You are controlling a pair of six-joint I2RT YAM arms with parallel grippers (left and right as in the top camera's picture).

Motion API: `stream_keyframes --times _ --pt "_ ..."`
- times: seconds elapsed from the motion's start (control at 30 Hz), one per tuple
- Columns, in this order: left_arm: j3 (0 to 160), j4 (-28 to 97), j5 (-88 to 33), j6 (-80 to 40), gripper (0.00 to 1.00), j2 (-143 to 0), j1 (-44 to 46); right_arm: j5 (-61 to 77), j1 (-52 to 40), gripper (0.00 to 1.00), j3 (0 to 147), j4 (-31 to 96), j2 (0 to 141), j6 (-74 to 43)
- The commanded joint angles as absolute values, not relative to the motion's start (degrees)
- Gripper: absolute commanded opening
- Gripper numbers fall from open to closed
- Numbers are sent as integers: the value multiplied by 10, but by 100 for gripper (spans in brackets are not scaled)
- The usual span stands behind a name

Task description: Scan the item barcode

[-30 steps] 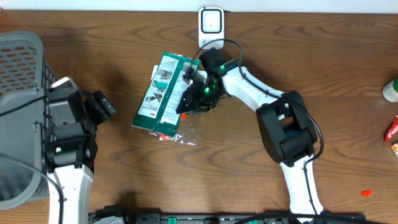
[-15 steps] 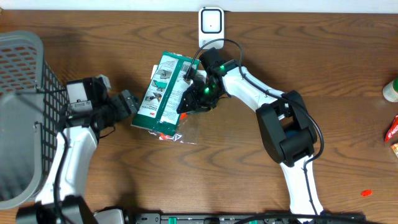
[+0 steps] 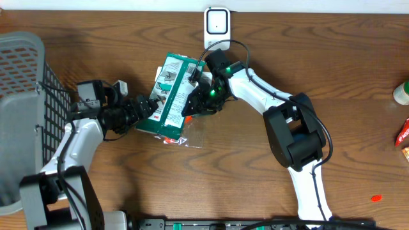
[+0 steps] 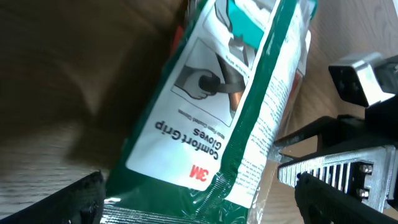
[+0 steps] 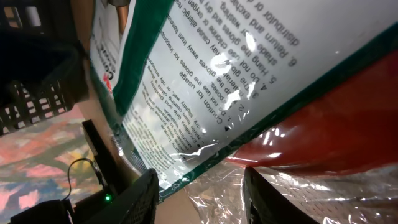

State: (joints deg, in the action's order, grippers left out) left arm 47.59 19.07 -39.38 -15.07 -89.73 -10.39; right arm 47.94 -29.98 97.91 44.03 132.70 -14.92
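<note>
Overhead, I see the green-and-white plastic glove packet over the middle of the brown wooden bench. Its long axis slants from the far end, near the white scanner, toward the left arm. The right tool is clamped on its right edge, and the left tool is at its lower-left end.

Left wrist: the jaws are spread wide either side of the packet's near end, printed face up.

Right wrist: the tool grips the packet's crinkled clear edge.
</note>
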Motion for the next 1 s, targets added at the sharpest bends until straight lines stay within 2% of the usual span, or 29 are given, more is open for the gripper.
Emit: stream_keyframes --times 0.0,0.3,0.53,0.8,0.97 --pt "471 191 -437 -152 97 -921 -106 479 -304 42 977 439 1329 -154" --pt "471 185 -445 -152 96 -974 -106 479 -304 43 977 444 1329 -154" --pt "494 185 -438 -150 96 -940 -101 479 -304 45 977 445 1329 -154" --pt "498 181 -235 -121 98 -846 -84 479 -304 46 977 445 1329 -154" --pt "498 167 -226 -99 98 -874 -84 479 -304 46 977 446 1329 -154"
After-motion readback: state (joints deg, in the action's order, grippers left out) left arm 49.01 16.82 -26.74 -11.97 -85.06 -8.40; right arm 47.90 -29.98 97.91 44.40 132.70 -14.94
